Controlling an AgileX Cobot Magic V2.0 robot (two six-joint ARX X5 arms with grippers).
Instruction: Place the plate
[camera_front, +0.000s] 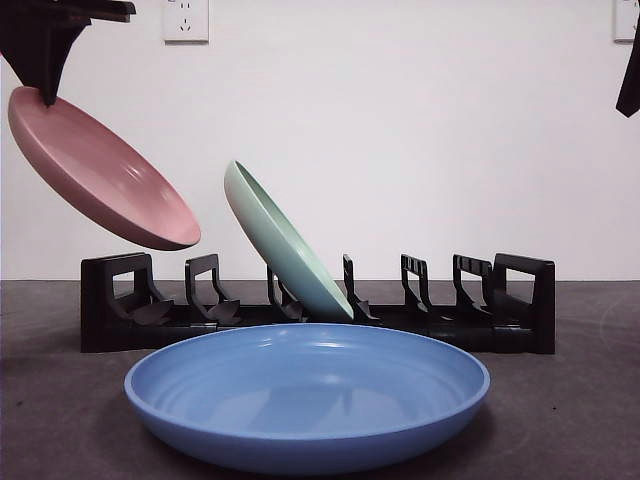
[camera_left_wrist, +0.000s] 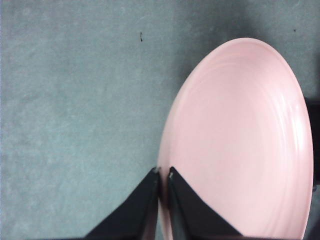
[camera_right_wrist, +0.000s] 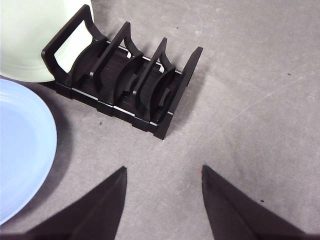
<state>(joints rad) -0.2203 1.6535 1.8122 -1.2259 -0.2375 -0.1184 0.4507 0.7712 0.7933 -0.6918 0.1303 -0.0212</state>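
A pink plate hangs tilted in the air above the left end of the black dish rack. My left gripper is shut on the pink plate at its rim, and shows as a dark arm at the front view's top left. A pale green plate leans in a middle slot of the rack. My right gripper hangs open over bare table near the rack's right end, holding nothing.
A large blue plate lies flat on the grey table in front of the rack; its edge shows in the right wrist view. The pale green plate leans in the rack there. A wall socket is on the white wall.
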